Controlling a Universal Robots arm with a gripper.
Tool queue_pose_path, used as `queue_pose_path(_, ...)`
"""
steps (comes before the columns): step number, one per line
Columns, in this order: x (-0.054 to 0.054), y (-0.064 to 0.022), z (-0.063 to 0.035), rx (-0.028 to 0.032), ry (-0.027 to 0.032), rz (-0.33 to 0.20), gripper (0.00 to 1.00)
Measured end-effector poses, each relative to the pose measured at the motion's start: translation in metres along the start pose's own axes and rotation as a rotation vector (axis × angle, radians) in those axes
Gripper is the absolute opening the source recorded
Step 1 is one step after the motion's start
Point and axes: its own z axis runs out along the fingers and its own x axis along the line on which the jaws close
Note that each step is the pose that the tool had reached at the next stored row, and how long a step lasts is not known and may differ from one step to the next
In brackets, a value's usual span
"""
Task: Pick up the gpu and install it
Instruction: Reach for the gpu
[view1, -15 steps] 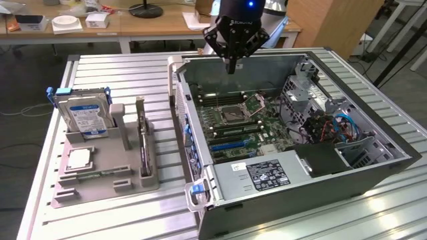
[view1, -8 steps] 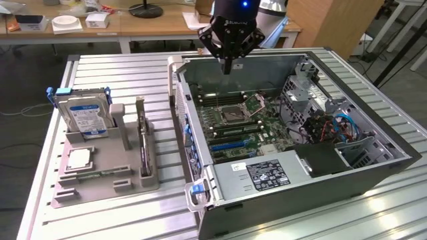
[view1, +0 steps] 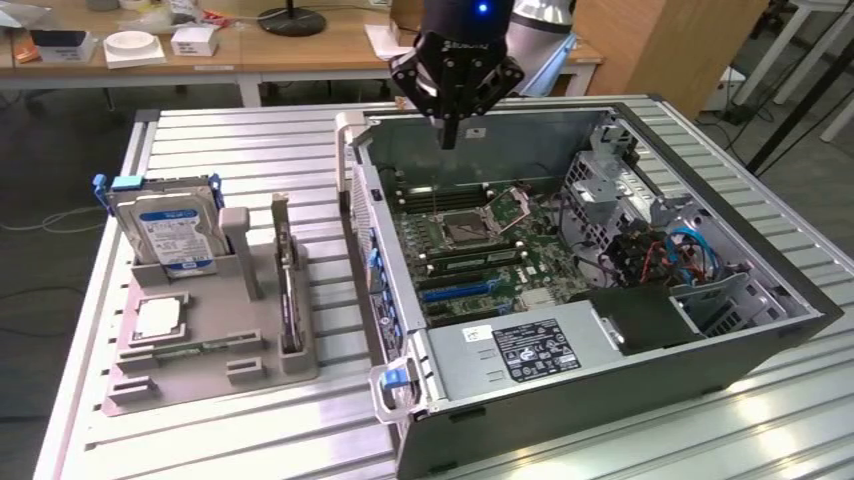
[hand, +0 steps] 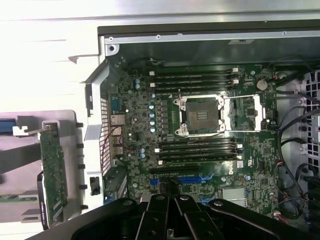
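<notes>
The black metal pincer (view1: 451, 130) has its two fingers pressed tight together and holds nothing; it hangs over the far side of the big open grey metal computer box (view1: 641, 395). The gpu (view1: 284, 275), a thin flat dark green card, stands on its long edge in a grey plastic rack (view1: 187, 375); its long side runs far to near, beside the box wall; it sits outside the box, well apart from the pincer, towards the exterior view's left.
</notes>
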Motion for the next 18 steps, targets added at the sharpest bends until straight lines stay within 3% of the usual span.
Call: queue_pose_path(18,0.011,-0.0009,0.0007,0.0000,0.0000,0.000,0.11)
